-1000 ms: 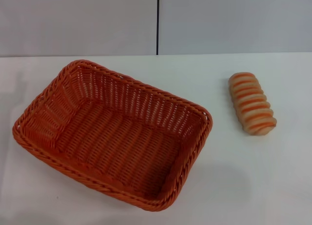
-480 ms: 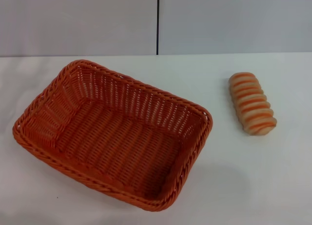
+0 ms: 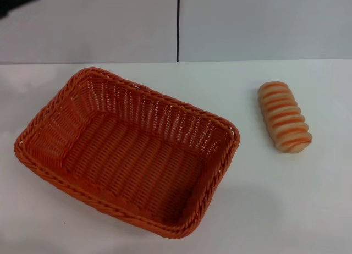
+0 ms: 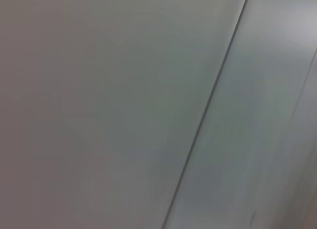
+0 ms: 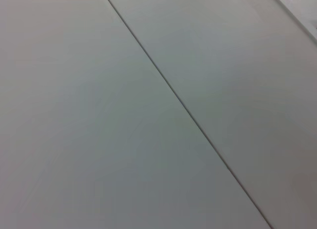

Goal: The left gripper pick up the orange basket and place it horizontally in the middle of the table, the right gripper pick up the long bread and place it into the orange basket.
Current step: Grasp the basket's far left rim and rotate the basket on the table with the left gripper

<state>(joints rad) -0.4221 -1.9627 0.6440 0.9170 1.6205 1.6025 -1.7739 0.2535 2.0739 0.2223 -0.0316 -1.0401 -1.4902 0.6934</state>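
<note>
While empty, one orange basket; one long bread apart.

Left gripper newly (perhaps) top-left

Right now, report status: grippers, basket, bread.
Left gripper at far-left top edge, right out of view. Orange basket skewed, empty. Long bread on table. Nothing blocking.

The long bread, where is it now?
In the head view the long bread lies on the white table, on the robot's right, apart from the orange basket.
</note>
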